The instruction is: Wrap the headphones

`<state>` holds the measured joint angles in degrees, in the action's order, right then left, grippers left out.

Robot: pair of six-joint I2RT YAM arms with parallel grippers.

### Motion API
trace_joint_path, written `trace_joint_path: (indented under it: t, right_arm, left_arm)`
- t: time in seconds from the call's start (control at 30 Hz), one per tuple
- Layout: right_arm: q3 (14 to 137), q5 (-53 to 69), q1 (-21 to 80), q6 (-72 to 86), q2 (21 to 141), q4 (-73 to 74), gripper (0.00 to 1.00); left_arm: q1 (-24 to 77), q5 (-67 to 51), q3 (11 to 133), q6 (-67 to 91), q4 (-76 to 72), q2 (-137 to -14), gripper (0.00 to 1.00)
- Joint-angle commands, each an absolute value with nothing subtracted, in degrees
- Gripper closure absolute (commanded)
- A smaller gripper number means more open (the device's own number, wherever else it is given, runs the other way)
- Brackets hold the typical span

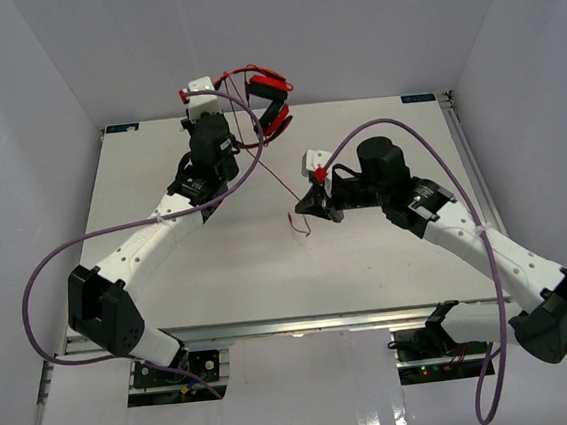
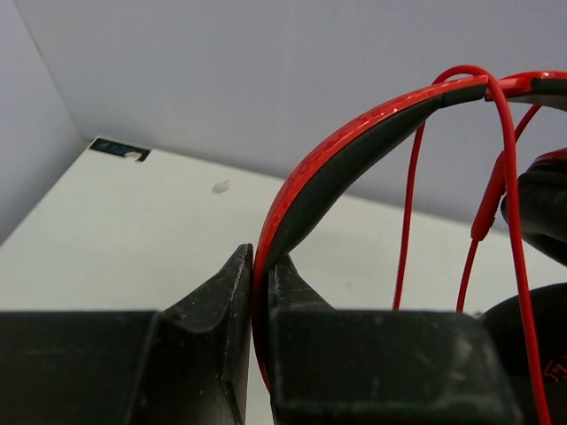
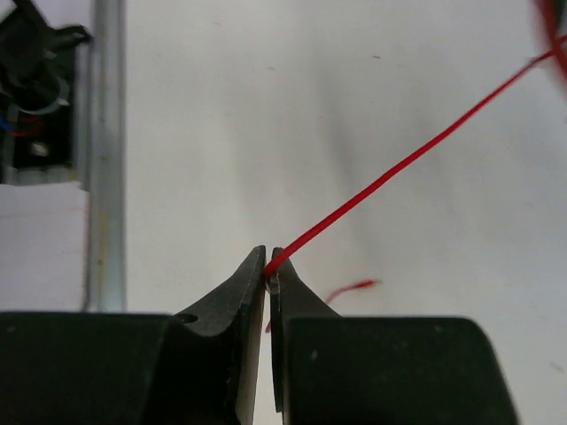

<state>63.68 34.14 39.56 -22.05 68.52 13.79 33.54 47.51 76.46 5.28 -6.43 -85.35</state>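
Observation:
The red headphones (image 1: pixel 266 98) hang in the air above the back of the table. My left gripper (image 1: pixel 217 88) is shut on their black-and-red headband (image 2: pixel 354 142), which sits edge-on between the jaws of the left gripper (image 2: pixel 261 258). Loops of the thin red cord (image 2: pixel 511 221) drape over the band beside a dark cup (image 2: pixel 542 212). The cord (image 1: pixel 276 180) runs down towards the table's middle. There my right gripper (image 1: pixel 305 206) is shut on the cord (image 3: pixel 399 168), which is pinched at the very tips of the right gripper (image 3: pixel 268 258). The cord's tail (image 3: pixel 350 288) lies below on the table.
Purple arm cables (image 1: pixel 114 229) loop over both arms. The white table (image 1: pixel 389 263) is boxed in by pale walls at the back and sides. A metal rail (image 3: pixel 104 150) and electronics (image 3: pixel 35 80) line the near edge.

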Motion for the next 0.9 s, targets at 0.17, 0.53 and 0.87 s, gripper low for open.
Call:
trace_joint_path:
  t: [0.17,0.53,0.87]
  right_arm:
    - [69.0,-8.3,40.6,-51.3,63.1,18.6,0.92]
    - [64.1,-11.2,37.0,-57.6,70.8,-1.3,0.92]
    - [65.3,40.6,21.7,-37.5,73.1,8.6,0.87]
  left_arm:
    - [32.2,26.6,68.6,1.2,1.2,-83.0,1.0]
    - [32.5,-14.0,57.3,-8.4,7.4,-69.9,1.0]
    - [32.4,-31.8,56.2,-0.6,1.0,-61.5,1.0]
